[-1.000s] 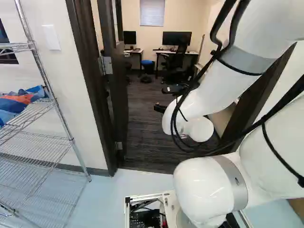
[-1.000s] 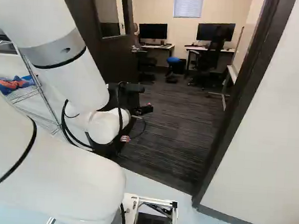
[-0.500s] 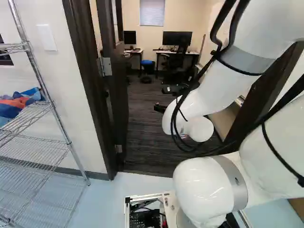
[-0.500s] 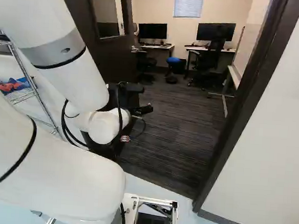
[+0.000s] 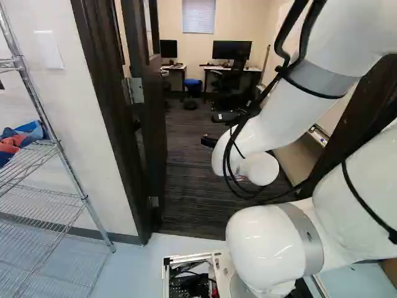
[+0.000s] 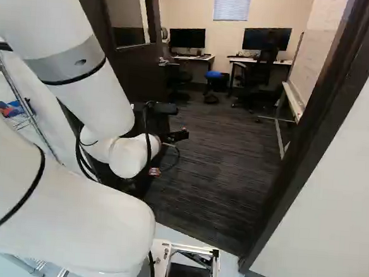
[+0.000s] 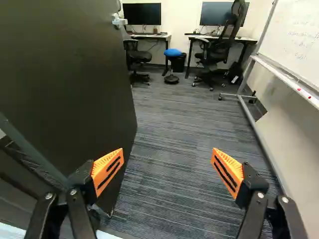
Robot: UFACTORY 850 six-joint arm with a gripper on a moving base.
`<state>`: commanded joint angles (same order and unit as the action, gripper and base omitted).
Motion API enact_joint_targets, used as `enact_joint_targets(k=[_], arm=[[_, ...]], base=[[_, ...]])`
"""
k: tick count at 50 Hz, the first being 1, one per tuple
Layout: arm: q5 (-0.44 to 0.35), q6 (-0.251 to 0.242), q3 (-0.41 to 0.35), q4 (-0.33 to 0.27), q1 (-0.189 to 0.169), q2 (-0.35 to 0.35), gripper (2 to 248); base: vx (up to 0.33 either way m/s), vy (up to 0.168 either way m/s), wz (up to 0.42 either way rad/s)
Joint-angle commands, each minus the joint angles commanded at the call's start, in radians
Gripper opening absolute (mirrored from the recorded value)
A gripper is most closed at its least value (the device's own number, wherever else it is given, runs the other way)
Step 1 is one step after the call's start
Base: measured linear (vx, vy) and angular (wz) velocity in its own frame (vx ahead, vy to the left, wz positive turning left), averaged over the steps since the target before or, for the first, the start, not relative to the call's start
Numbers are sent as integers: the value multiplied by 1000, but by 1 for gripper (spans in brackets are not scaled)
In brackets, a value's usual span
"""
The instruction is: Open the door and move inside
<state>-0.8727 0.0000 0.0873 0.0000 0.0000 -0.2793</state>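
**The door (image 7: 70, 74) is open and my claw (image 5: 209, 129) is spread wide**

My white arm (image 5: 291, 112) reaches out ahead toward the room. In the wrist view, the two fingers of my claw (image 7: 168, 152) are far apart, and I see nothing held between the orange pads (image 7: 108, 169).

The big dark door is swung into the room, on the left side of the doorway. One of my fingers looks close to its edge, but I can't tell if they touch. The door has a silver handle (image 7: 118, 21). The dark door frame (image 6: 312, 128) stands at the right of the right base view.

Ahead of my claw is a stripy gray floor (image 7: 169, 119). Past it, two desks by the back wall have black screens on them. A blue stool (image 7: 173, 52) sits between the desks, with a black bin (image 7: 180, 63) just beside it. Across the floor from the door is a whiteboard (image 7: 294, 30) on a stand.

At the left of the left base view, a wire shelf (image 5: 68, 167) holds blue and orange cloth (image 5: 20, 141).
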Motion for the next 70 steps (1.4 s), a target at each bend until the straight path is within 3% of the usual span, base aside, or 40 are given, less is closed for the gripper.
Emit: enact_joint_targets(k=[19,70], arm=[[0,0,0,0,0,0,247],[0,0,0,0,0,0,247]], base=[[124,2,-19],[141,-27,-157]])
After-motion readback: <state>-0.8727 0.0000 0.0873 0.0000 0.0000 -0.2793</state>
